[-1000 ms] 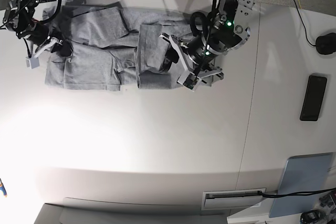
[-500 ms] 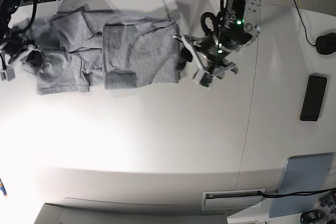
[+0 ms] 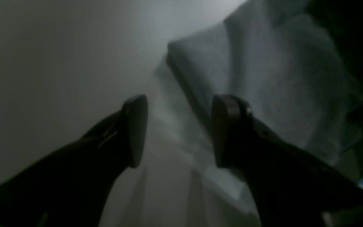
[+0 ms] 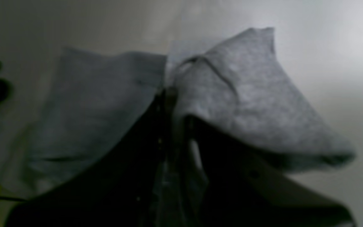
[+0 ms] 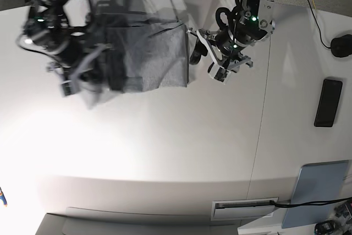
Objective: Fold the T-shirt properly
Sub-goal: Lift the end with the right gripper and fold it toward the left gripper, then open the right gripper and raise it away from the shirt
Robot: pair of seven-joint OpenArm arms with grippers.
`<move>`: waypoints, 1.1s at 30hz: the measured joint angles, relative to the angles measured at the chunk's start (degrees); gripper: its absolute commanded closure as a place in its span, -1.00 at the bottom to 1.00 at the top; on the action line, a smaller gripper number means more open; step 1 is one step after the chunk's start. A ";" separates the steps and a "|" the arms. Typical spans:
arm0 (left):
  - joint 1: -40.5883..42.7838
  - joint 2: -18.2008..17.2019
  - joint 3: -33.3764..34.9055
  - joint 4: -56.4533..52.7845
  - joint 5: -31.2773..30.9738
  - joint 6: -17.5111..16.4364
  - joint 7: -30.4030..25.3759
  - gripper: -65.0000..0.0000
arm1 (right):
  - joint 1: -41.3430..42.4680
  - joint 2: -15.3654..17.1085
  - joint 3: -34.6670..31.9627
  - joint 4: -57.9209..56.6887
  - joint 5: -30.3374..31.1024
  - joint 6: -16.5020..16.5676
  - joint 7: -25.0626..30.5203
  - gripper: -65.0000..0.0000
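1. White, smooth desk fills the base view, with a strong glare patch on its near left area and cables running along the far edge.
2. On the far half of the desk lies the heather-grey short-sleeved cotton T-shirt, partly folded into a rough rectangle with its plain side up; no lettering can be made out.
3. The left end effector sits just beside the shirt's right edge in the base view. In the left wrist view its two dark fingers stand spread apart with nothing between them, and the grey fabric lies beyond the tips, its folded edge close to the right finger.
4. The right end effector is at the shirt's left side in the base view, where arm and cloth are motion-blurred. In the right wrist view its jaws are pressed together, pinching a bunch of the grey fabric, which drapes over the right finger and fans out on the other side.
5. Whether the pinched part is a sleeve or a hem cannot be told from the blurred frames.
6. Well apart from the shirt, on the desk's right side, lie a black rectangular phone and a black computer mouse with a cable.
7. A flat pale-blue rectangular pad rests at the near right corner.
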 measured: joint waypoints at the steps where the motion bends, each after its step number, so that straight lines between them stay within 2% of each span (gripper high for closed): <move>1: 0.00 0.00 0.00 -0.74 -0.04 0.00 0.00 -0.03 | 0.00 -0.83 -2.10 -0.02 -1.25 -0.42 0.02 1.00; 5: -0.02 0.02 0.04 -4.13 -0.07 -1.40 -3.06 -0.03 | -0.13 -4.50 -9.27 -0.04 -4.83 -0.61 2.73 1.00; 7: 0.00 0.02 0.04 -6.21 0.02 -1.38 -3.80 -0.03 | -0.02 -6.27 -12.55 -0.09 -6.95 -1.70 4.31 1.00; 9: 0.00 0.00 0.00 -8.17 0.09 -1.40 -5.14 -0.03 | 0.09 -7.26 -15.30 -0.59 -8.59 -2.36 4.72 1.00; 12: 0.00 0.02 0.00 -9.60 0.00 -4.37 -6.03 -0.03 | 0.35 -9.01 -18.58 -1.84 -10.97 -3.39 5.90 1.00; 16: 0.00 -0.02 -0.02 -9.73 -0.02 -4.76 -6.03 -0.03 | 0.33 -10.73 -22.43 -2.89 -12.00 -3.37 7.08 1.00; 19: 0.00 0.00 0.00 -9.73 -0.02 -4.76 -6.03 -0.03 | 0.35 -11.45 -24.98 -2.89 -12.04 -3.15 7.50 1.00; 23: 0.00 0.00 0.00 -9.73 -0.02 -4.76 -6.01 -0.03 | 0.35 -11.45 -27.89 -2.89 -12.02 0.48 7.48 1.00; 27: 0.00 0.00 0.00 -9.73 -0.02 -4.76 -6.01 -0.03 | 0.35 -11.45 -28.50 -2.89 -11.54 1.70 7.63 0.33; 30: -0.02 0.00 0.00 -9.73 -0.02 -4.76 -6.01 -0.03 | 0.35 -11.45 -28.50 -2.89 -7.10 3.82 7.91 0.26; 33: -0.09 0.00 0.00 -9.73 -0.02 -4.76 -6.01 -0.03 | 0.57 -11.45 -28.55 -2.89 2.93 9.18 7.91 0.26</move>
